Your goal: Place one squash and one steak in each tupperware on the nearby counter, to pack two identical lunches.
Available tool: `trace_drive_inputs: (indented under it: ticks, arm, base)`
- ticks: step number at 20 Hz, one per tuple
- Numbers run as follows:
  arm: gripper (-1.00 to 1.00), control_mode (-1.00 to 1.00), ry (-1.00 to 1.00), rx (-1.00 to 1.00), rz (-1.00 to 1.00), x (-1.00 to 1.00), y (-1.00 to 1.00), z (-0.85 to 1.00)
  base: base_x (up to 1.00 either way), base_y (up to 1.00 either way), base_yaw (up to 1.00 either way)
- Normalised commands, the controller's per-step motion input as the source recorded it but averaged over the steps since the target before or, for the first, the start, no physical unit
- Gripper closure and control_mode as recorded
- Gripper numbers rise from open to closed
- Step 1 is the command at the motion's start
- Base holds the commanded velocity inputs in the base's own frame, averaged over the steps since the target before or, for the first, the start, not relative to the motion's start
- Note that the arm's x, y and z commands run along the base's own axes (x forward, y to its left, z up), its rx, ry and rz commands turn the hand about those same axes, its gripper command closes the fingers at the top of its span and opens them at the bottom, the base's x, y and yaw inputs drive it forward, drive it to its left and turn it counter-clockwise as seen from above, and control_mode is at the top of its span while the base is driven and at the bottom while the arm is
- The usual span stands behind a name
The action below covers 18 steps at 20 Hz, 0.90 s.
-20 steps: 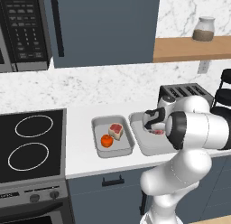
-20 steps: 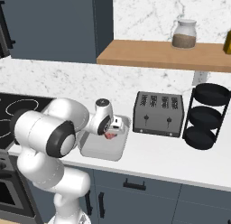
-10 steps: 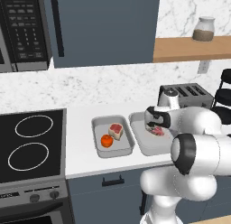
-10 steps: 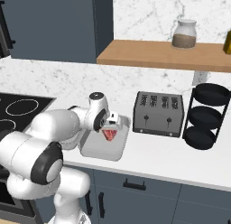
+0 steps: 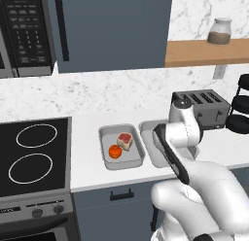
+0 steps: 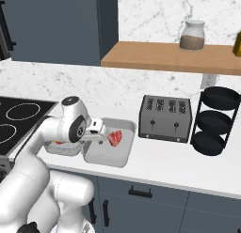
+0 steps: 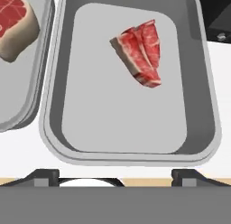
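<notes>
So I'm parked at the white counter (image 6: 188, 166), with dark blue-grey drawers under it, marble-looking wall behind, a black cooktop (image 5: 34, 155) off to the left and a microwave (image 5: 24, 33) hanging above that. Further right there's a toaster (image 6: 164, 118), a black tiered rack (image 6: 217, 120), and a wooden shelf (image 6: 169, 58) with a jar (image 6: 192, 35) sitting on it. My pincer (image 7: 115, 175) is hovering over the right tupperware (image 7: 203, 105) with both tips spread wide apart and nothing between them, so I'm not holding anything. Inside that right container a flat pinkish-red steak (image 7: 140, 51) is lying toward the far side, near the toaster end; in the hand view its long axis is running diagonally, and it's resting on the floor without touching the walls. The rest of that floor is bare grey. The left tupperware (image 5: 106, 162) is sitting just beside it, rims nearly touching, and it's carrying the thicker steak (image 5: 125, 140) with the cream fatty edge toward the far side plus one round orange-red squash (image 5: 115, 151) just nearer and left of it, the two about touching.
</notes>
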Motion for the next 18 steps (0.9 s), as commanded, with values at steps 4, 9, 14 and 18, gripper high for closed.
trace_drive_inputs:
  ticks: [4, 9, 14, 18]
  arm:
    - [-1.00, -1.00, 0.04, 0.02, -0.09, -1.00, 0.23, 0.91]
    - [-1.00, -1.00, 0.00, 0.10, -0.04, -1.00, 0.02, 0.22]
    - [-1.00, -1.00, -0.08, 0.25, 0.00, -0.76, 0.00, 0.00]
    - [-1.00, -1.00, -0.09, 0.00, 0.00, -0.20, 0.05, -0.05]
  base:
    - [0.00, 0.00, 0.00]
    - [0.00, 0.00, 0.00]
    - [0.00, 0.00, 0.00]
    - [0.00, 0.00, 0.00]
